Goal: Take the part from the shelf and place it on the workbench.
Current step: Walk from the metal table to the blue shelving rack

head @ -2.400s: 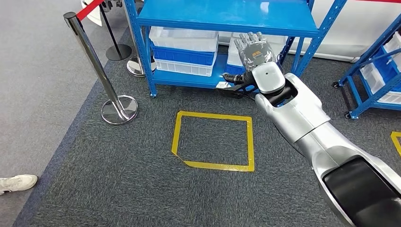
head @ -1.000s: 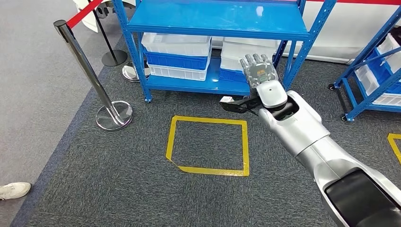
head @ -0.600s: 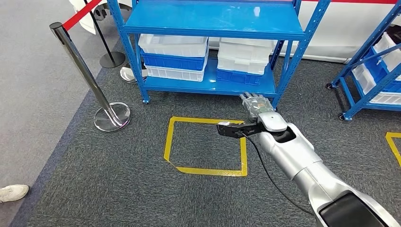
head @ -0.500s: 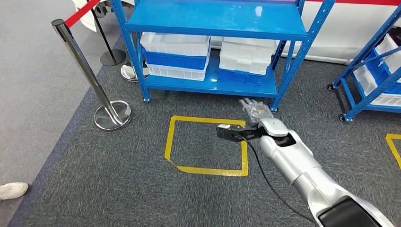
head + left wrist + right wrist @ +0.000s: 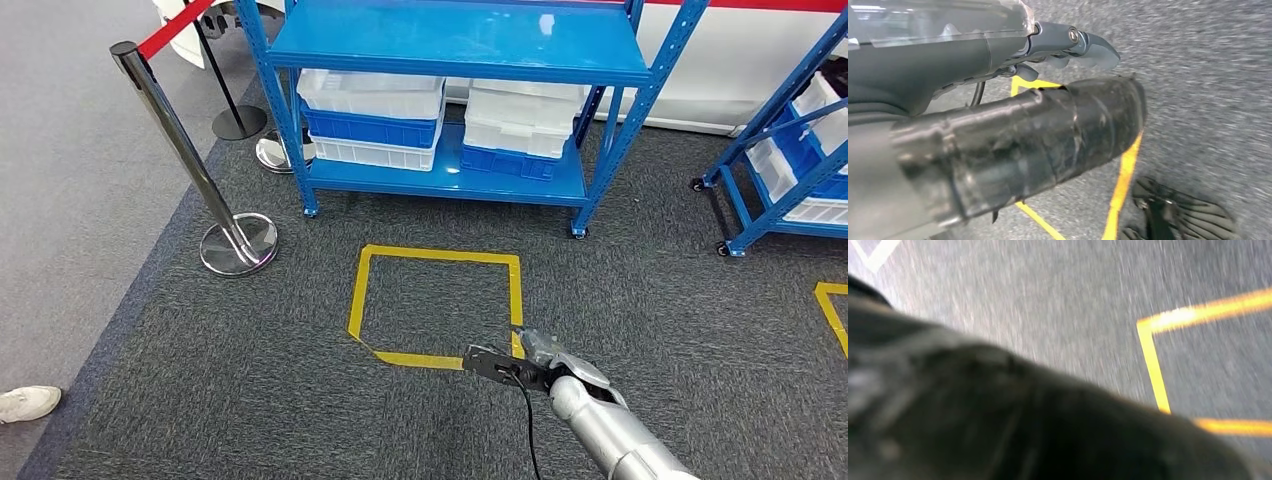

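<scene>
Two stacks of white and blue bins (image 5: pixel 375 120) sit on the blue shelf's (image 5: pixel 450 180) bottom level. Right hand (image 5: pixel 545 352) hangs low over the yellow floor square's (image 5: pixel 440 358) near edge, its grip unclear; left hand's (image 5: pixel 1068 42) fingers extend, holding nothing.

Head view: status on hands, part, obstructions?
Right hand empty, low by yellow floor square. Left hand empty. Nothing picked; bins on blue shelf. Stanchion off left.
</scene>
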Tool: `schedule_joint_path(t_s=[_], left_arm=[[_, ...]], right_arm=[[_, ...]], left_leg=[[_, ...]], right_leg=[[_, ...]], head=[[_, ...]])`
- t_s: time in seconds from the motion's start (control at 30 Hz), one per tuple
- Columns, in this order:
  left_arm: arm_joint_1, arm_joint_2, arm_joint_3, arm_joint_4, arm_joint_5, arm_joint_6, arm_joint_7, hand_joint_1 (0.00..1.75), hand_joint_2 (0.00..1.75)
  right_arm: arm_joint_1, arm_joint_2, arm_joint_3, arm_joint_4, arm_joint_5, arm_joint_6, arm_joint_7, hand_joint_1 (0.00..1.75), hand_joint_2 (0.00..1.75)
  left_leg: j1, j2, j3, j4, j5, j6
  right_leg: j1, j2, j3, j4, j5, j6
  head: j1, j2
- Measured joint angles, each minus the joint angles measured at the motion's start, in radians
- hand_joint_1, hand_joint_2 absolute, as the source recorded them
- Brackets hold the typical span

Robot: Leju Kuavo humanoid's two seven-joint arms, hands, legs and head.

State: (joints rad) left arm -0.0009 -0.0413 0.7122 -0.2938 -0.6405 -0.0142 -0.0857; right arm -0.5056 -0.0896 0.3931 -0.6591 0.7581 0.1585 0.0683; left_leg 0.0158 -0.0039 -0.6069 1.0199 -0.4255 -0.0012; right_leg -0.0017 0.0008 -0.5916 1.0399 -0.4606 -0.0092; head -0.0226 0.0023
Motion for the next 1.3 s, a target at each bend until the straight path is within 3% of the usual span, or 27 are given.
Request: schedule_joint_path(t_s=[0.1, 0.17, 0.23, 0.27, 0.3, 0.37, 0.43, 0.57, 0.6, 0.7, 0.77, 0.9, 1.03, 1.3], left_arm=[[0.008, 0.002, -0.051, -0.009, 0.051, 0.001, 0.006, 0.0, 0.0], [0.022, 0.003, -0.087, -0.01, 0.087, 0.002, 0.011, 0.0, 0.0], [0.042, 0.005, -0.124, -0.01, 0.123, 0.003, 0.017, 0.0, 0.0], [0.054, 0.005, -0.142, -0.009, 0.141, 0.003, 0.02, 0.0, 0.0], [0.067, 0.006, -0.159, -0.006, 0.159, 0.003, 0.022, 0.0, 0.0], [0.093, 0.007, -0.193, 0.0, 0.195, 0.004, 0.027, 0.0, 0.0], [0.113, 0.009, -0.23, 0.005, 0.231, 0.005, 0.031, 0.0, 0.0], [0.135, 0.01, -0.307, 0.007, 0.301, 0.006, 0.041, 0.0, 0.0], [0.136, 0.01, -0.326, 0.007, 0.318, 0.006, 0.042, 0.0, 0.0], [0.136, 0.01, -0.381, 0.002, 0.369, 0.007, 0.046, 0.0, 0.0], [0.135, 0.011, -0.419, -0.003, 0.403, 0.008, 0.051, 0.0, 0.0], [0.137, 0.013, -0.492, -0.019, 0.469, 0.009, 0.059, 0.0, 0.0], [0.138, 0.017, -0.56, -0.039, 0.535, 0.011, 0.068, 0.0, 0.0], [0.142, 0.021, -0.655, -0.069, 0.636, 0.015, 0.079, 0.0, 0.0]], right_arm=[[0.054, 0.007, -0.03, 0.019, -0.06, -0.013, -0.005, 0.0, 0.0], [0.086, 0.014, -0.048, 0.028, -0.102, -0.022, -0.01, 0.0, 0.0], [0.119, 0.021, -0.063, 0.034, -0.145, -0.031, -0.014, 0.0, 0.87], [0.133, 0.023, -0.07, 0.036, -0.167, -0.035, -0.016, 0.0, 1.31], [0.145, 0.025, -0.077, 0.037, -0.188, -0.039, -0.017, 0.0, 1.75], [0.164, 0.029, -0.093, 0.037, -0.23, -0.049, -0.021, 0.0, 1.75], [0.184, 0.032, -0.112, 0.037, -0.271, -0.059, -0.025, 0.0, 1.75], [0.249, 0.036, -0.155, 0.044, -0.355, -0.075, -0.032, 0.0, 1.75], [0.269, 0.038, -0.167, 0.05, -0.375, -0.079, -0.034, 0.0, 1.75], [0.333, 0.042, -0.201, 0.071, -0.434, -0.09, -0.037, 0.0, 1.75], [0.376, 0.045, -0.222, 0.088, -0.475, -0.099, -0.04, 0.0, 1.75], [0.461, 0.049, -0.256, 0.126, -0.554, -0.116, -0.048, 0.0, 0.0], [0.537, 0.057, -0.287, 0.163, -0.631, -0.132, -0.053, 0.0, 0.0], [0.633, 0.067, -0.342, 0.217, -0.751, -0.156, -0.065, 0.0, 0.0]], left_leg=[[0.001, 0.0, -0.01, 0.028, -0.026, -0.016], [0.003, 0.0, -0.054, 0.135, -0.092, -0.022], [0.003, 0.0, -0.107, 0.257, -0.146, -0.028], [0.003, 0.0, -0.114, 0.278, -0.147, -0.029], [0.003, 0.0, -0.101, 0.257, -0.129, -0.028], [0.003, 0.001, -0.031, 0.126, -0.072, -0.023], [0.0, 0.0, 0.025, 0.022, -0.042, -0.012], [-0.004, -0.002, 0.038, 0.001, -0.037, 0.007], [-0.004, -0.003, 0.04, -0.002, -0.036, 0.008], [-0.007, -0.003, 0.044, -0.004, -0.039, 0.009], [-0.009, -0.002, 0.045, -0.003, -0.041, 0.012], [-0.012, -0.002, 0.045, -0.002, -0.043, 0.017], [-0.014, -0.002, 0.046, -0.001, -0.046, 0.02], [-0.014, -0.002, 0.047, -0.002, -0.048, 0.02]], right_leg=[[-0.008, -0.001, 0.006, -0.013, 0.009, -0.02], [-0.008, -0.001, 0.008, -0.017, 0.012, -0.03], [-0.005, -0.001, 0.007, -0.016, 0.011, -0.033], [-0.004, -0.001, 0.007, -0.015, 0.011, -0.033], [-0.004, -0.001, 0.007, -0.014, 0.01, -0.033], [-0.003, 0.002, 0.008, -0.009, 0.005, -0.028], [0.001, 0.003, 0.007, -0.003, -0.001, -0.018], [0.003, 0.003, 0.013, -0.004, -0.003, 0.0], [0.003, 0.003, 0.015, -0.005, -0.004, -0.004], [0.004, 0.0, 0.019, -0.011, -0.008, -0.034], [0.003, 0.0, 0.02, -0.012, -0.005, -0.032], [0.0, 0.001, 0.022, -0.015, -0.003, -0.024], [-0.003, 0.001, 0.022, -0.015, -0.005, -0.005], [-0.003, 0.001, 0.023, -0.015, -0.009, 0.006]], head=[[0.0, 0.0], [-0.001, 0.0], [-0.002, 0.0], [-0.001, 0.0], [-0.001, 0.0], [-0.001, 0.0], [-0.001, 0.0], [0.0, 0.0], [0.0, 0.0], [0.0, 0.0], [0.0, 0.0], [0.0, 0.0], [0.0, 0.0], [0.0, 0.0]])
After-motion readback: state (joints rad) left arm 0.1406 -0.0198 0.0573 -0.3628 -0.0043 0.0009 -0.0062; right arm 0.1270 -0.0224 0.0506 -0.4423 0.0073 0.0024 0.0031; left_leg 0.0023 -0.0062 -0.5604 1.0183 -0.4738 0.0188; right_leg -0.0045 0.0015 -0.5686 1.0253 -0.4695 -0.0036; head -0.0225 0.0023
